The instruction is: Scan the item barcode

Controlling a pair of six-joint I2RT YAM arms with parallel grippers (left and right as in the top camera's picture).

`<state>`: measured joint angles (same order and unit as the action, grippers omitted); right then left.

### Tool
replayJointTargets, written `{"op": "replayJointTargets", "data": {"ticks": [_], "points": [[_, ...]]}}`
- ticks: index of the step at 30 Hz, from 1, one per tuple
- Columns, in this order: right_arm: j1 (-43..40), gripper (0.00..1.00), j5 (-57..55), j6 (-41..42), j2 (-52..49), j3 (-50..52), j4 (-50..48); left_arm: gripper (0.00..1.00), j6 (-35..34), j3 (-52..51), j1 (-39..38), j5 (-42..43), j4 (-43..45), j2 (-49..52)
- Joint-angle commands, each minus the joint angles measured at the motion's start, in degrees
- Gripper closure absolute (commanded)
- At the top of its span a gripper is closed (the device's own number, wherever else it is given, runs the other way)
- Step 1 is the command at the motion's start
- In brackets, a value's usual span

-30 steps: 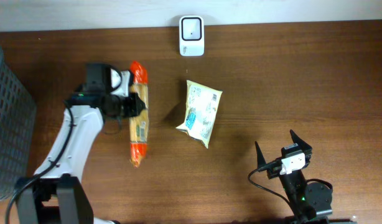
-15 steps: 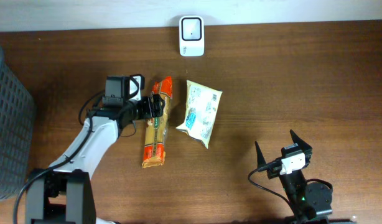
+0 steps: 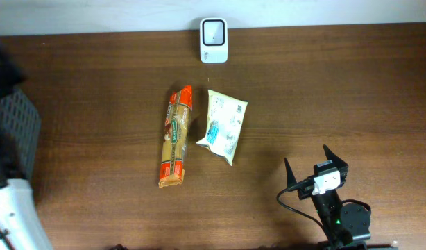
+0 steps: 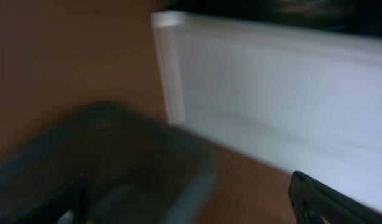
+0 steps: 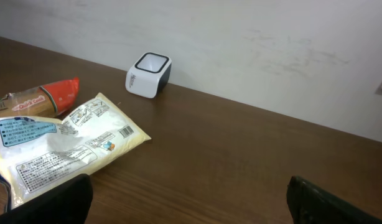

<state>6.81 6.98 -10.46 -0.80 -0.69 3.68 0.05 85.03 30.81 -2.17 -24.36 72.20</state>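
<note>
Left tool (image 4: 190,200) and right tool (image 5: 188,203) both spread wide, empty.
Orange-ended packet (image 3: 175,137) lies on the tabletop (image 3: 338,83) just beside a white pouch (image 3: 223,126), apart from the barcode scanner (image 3: 214,30); the left tool hangs near the grey basket (image 3: 19,128).

Left wrist view heavily blurred; grey basket (image 3: 24,128) half beyond overhead's edge.

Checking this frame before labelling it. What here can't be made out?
- Left gripper: overhead, just a blur at the left edge.
- Basket: left wrist view, smeared by blur.
- Orange packet barcode: too small overhead; right wrist view, partly behind the white packet.
</note>
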Motion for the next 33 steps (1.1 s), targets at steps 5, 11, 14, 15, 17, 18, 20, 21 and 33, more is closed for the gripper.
{"op": "replayJointTargets", "data": {"ticks": [5, 11, 14, 15, 17, 18, 20, 21, 33], "points": [[0.3, 0.02, 0.3, 0.7, 0.4, 0.4, 0.2, 0.01, 4.8, 0.4, 15.7, -8.5, -1.9, 14.6], [0.3, 0.02, 0.3, 0.7, 0.4, 0.4, 0.2, 0.03, 6.9, 0.4, 18.8, -15.7, -8.2, 27.8], [0.3, 0.02, 0.3, 0.7, 0.4, 0.4, 0.2, 0.09, 10.4, 0.4, 20.3, -17.2, -9.5, 32.7], [0.3, 0.02, 0.3, 0.7, 0.4, 0.4, 0.2, 0.09, 10.9, 0.4, 21.1, -17.2, -9.3, 33.8], [0.3, 0.02, 0.3, 0.7, 0.4, 0.4, 0.2, 0.11, 11.8, 0.4, 22.8, -17.1, -8.7, 35.6], [0.3, 0.02, 0.3, 0.7, 0.4, 0.4, 0.2, 0.12, 13.9, 0.4, 23.8, -17.0, -8.0, 37.0], [0.3, 0.02, 0.3, 0.7, 0.4, 0.4, 0.2, 0.15, 17.9, 0.4, 24.9, -17.0, -6.9, 38.9], [0.3, 0.02, 0.3, 0.7, 0.4, 0.4, 0.2, 0.16, 17.9, 0.4, 25.3, -17.1, -6.3, 39.6], [0.3, 0.02, 0.3, 0.7, 0.4, 0.4, 0.2, 0.26, 24.1, 0.4, 27.3, -16.9, 1.4, 43.3]]}}
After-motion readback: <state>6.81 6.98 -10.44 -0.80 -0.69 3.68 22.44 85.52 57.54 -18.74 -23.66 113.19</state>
